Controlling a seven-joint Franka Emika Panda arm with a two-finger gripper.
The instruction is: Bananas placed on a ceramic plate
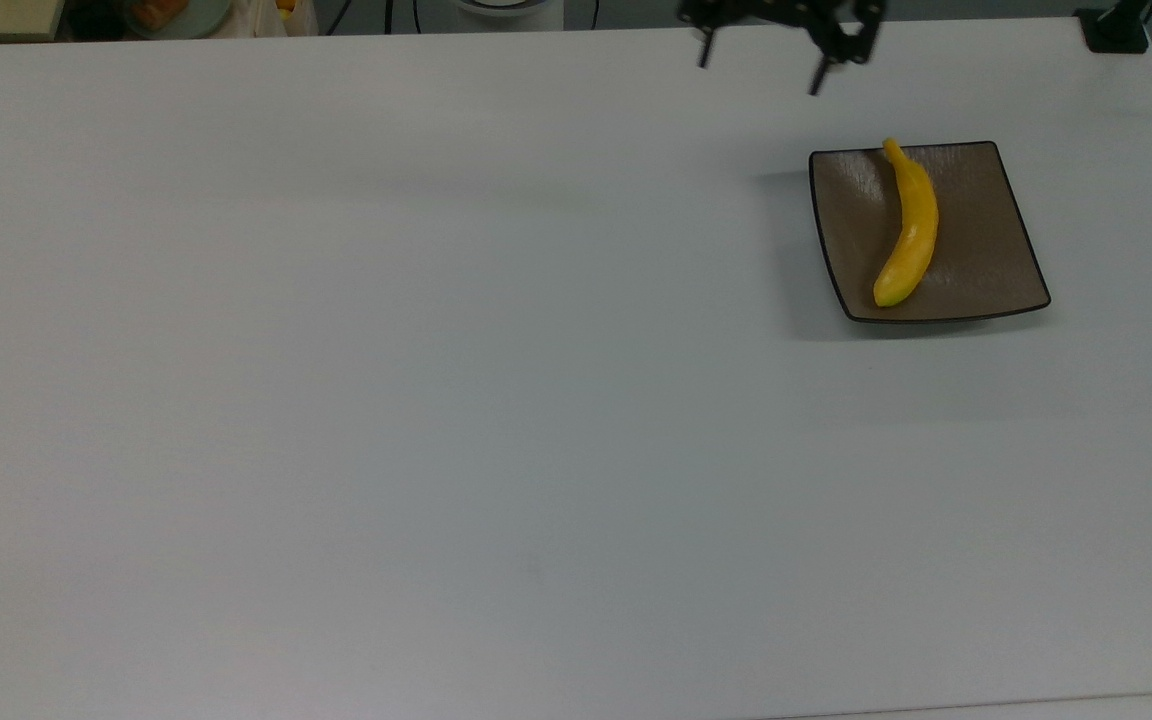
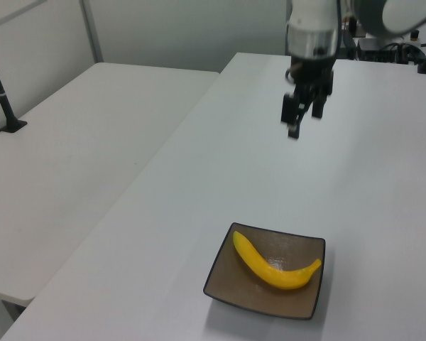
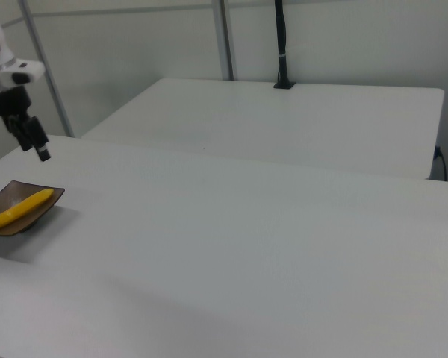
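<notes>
Overhead, the gripper (image 1: 761,62) hangs in the air with its fingers (image 1: 817,78) spread wide apart, holding nothing and touching nothing. It sits above the bench (image 1: 436,400) near the far edge in the top view, well apart from the ceramic plate (image 1: 986,240). In the left view the gripper (image 2: 302,121) is high above the bench surface, beyond the plate (image 2: 224,280).

Nothing stands between gripper and plate. The plate rests near the bench's right edge in the top view.

The banana (image 1: 910,225) lies flat on the plate, its long axis running from the plate's far rim, where the stem reaches, toward the near rim, curving gently.
</notes>
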